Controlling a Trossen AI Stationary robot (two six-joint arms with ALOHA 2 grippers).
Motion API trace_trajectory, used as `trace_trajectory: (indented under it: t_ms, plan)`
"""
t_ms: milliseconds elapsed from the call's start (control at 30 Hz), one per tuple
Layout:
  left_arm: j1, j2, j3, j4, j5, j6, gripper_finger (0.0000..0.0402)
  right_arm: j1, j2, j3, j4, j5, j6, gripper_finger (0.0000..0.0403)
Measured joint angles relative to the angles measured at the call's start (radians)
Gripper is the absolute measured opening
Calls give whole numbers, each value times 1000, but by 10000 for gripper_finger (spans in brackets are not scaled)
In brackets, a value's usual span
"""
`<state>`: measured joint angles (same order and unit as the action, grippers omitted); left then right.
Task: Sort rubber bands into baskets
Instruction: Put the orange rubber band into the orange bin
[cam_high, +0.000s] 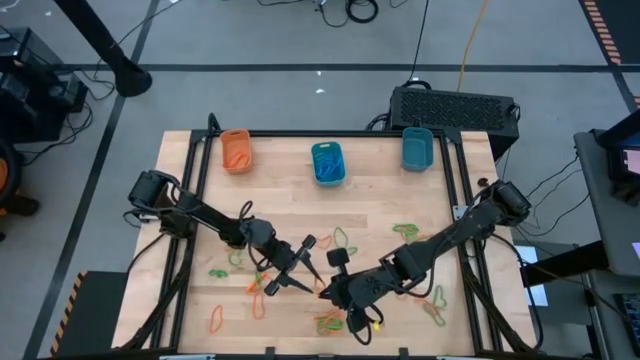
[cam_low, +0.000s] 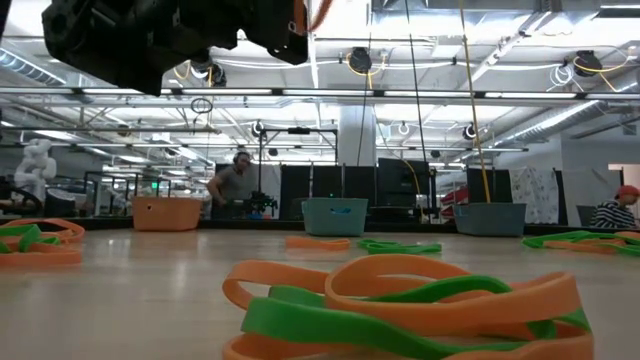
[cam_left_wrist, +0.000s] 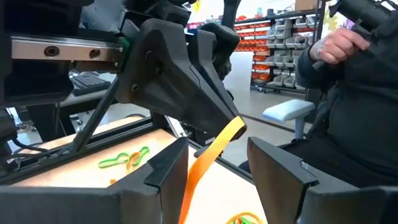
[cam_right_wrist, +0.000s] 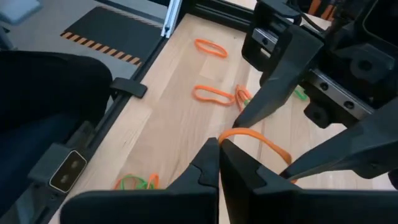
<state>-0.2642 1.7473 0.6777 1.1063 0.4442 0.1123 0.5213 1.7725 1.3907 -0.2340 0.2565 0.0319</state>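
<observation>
My right gripper (cam_right_wrist: 217, 155) is shut on an orange rubber band (cam_right_wrist: 252, 135) above the table's near middle, and it also shows in the high view (cam_high: 324, 292). My left gripper (cam_left_wrist: 224, 171) is open and faces it tip to tip (cam_high: 311, 282). Its fingers stand on either side of the same band (cam_left_wrist: 208, 158). Other orange and green bands (cam_high: 345, 240) lie flat on the wood. An orange basket (cam_high: 236, 150) and two teal baskets (cam_high: 327, 162) (cam_high: 417, 148) stand along the far edge. The middle one holds blue bands. My right gripper pinches one end of the orange band's loop (cam_left_wrist: 235, 128) between its two fingertips. The fingers slant down from the table's right. The band is lifted clear of the table and runs from the tips down between my left gripper's fingers. My left gripper: the band passes close by one finger (cam_left_wrist: 171, 171); whether they touch I cannot tell.
Loose bands lie on the near half: a green and orange heap (cam_low: 400, 310), greens (cam_high: 405, 230), oranges (cam_high: 215, 320). A black frame (cam_high: 190, 180) rims the table, and a black box (cam_high: 455, 105) stands behind it. A seated person (cam_left_wrist: 348, 93) is close beyond the near edge.
</observation>
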Motion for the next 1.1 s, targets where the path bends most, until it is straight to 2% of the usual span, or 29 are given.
trace_trajectory:
  t_ms: [267, 400, 600, 767, 900, 1100]
  plan:
    - [1, 0, 0, -1, 0, 0, 162, -5, 0, 0, 0, 3, 0, 0]
    - [3, 0, -1, -1, -1, 0, 118, -5, 0, 0, 0, 3, 0, 0]
    - [14, 0, -1, -1, -2, 6, 19, -5, 0, 0, 0, 4, 0, 0]
    - [20, 0, -1, -1, -3, 2, 9, -6, 0, 0, -2, 11, -1, 2]
    - [20, 0, -1, -1, -3, 1, 4, -12, 0, 0, -8, 68, -7, 28]
    - [22, -28, -2, -66, -35, -6, 3, -17, -12, 0, -98, 82, -13, 100]
